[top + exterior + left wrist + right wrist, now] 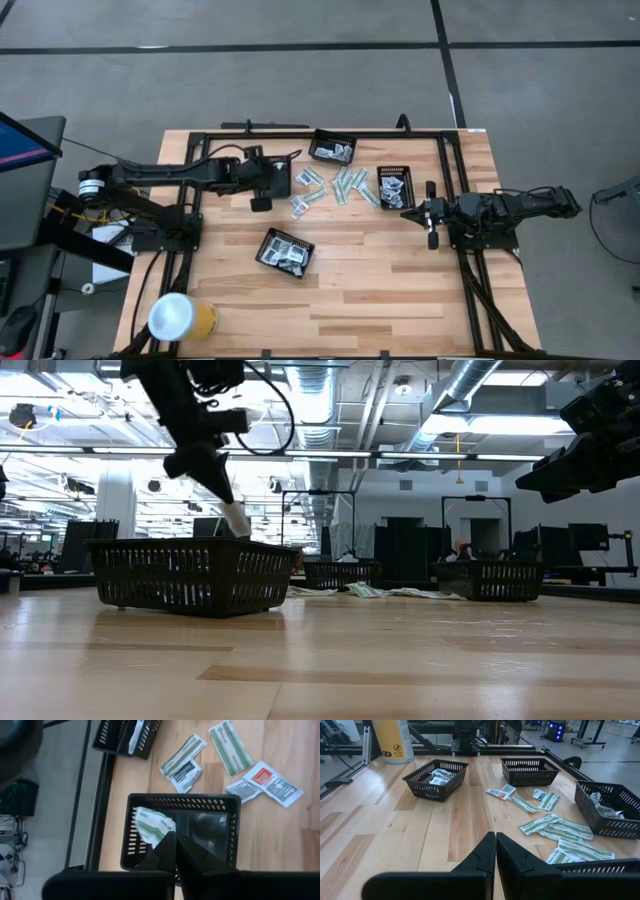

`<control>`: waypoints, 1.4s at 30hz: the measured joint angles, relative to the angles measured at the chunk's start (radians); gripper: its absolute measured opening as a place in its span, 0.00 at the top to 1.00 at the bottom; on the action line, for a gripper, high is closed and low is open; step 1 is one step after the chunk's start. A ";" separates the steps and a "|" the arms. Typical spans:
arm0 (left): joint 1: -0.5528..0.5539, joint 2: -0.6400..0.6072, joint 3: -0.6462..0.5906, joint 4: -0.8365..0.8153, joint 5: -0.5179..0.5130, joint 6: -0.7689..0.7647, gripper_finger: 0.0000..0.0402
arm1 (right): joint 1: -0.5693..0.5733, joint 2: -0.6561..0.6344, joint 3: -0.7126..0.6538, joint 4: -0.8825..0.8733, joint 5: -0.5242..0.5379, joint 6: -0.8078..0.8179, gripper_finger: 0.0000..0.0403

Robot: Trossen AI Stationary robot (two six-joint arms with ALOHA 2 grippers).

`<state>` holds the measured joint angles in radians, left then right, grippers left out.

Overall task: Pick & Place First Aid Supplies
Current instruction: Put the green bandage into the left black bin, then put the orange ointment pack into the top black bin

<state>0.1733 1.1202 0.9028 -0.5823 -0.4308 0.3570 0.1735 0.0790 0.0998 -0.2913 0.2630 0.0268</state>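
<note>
The left gripper is hovering closed over a black mesh plastic tray, pinching a slim pale green-and-white striped packet that is hanging above the tray's rim. Beyond that tray, more striped strips and white sachets are lying loose on the wooden table. The right gripper is waiting shut and empty above bare wood.

No wording could be read anywhere. A red-marked sachet and a dark-labelled packet on the counter carried print too small to make out; a yellow can bore a round black symbol, also illegible.
</note>
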 joint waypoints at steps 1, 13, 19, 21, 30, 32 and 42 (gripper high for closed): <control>0.002 -0.002 -0.016 0.017 -0.001 0.000 0.98 | 0.000 0.000 0.000 0.000 0.000 0.000 0.98; 0.004 -0.002 -0.087 0.102 -0.040 0.000 0.98 | 0.000 0.000 0.000 0.000 0.000 0.000 0.98; 0.029 0.008 -0.087 0.142 -0.040 0.000 0.98 | 0.000 0.000 0.000 0.000 0.000 0.000 0.98; 0.042 0.019 -0.088 0.144 -0.040 0.000 0.98 | 0.000 0.000 0.000 0.000 0.000 0.000 0.98; 0.055 0.069 -0.088 0.155 -0.003 -0.048 0.97 | 0.000 0.000 0.000 0.000 0.000 0.000 0.98; 0.055 0.073 -0.088 0.163 0.017 -0.048 0.96 | 0.000 0.000 0.000 0.000 0.000 0.000 0.98; 0.055 0.074 -0.088 0.162 0.020 -0.048 0.77 | 0.000 0.000 0.000 0.000 0.000 0.000 0.98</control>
<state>0.2287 1.1946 0.8150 -0.4202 -0.4106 0.3088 0.1738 0.0788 0.0998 -0.2913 0.2630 0.0267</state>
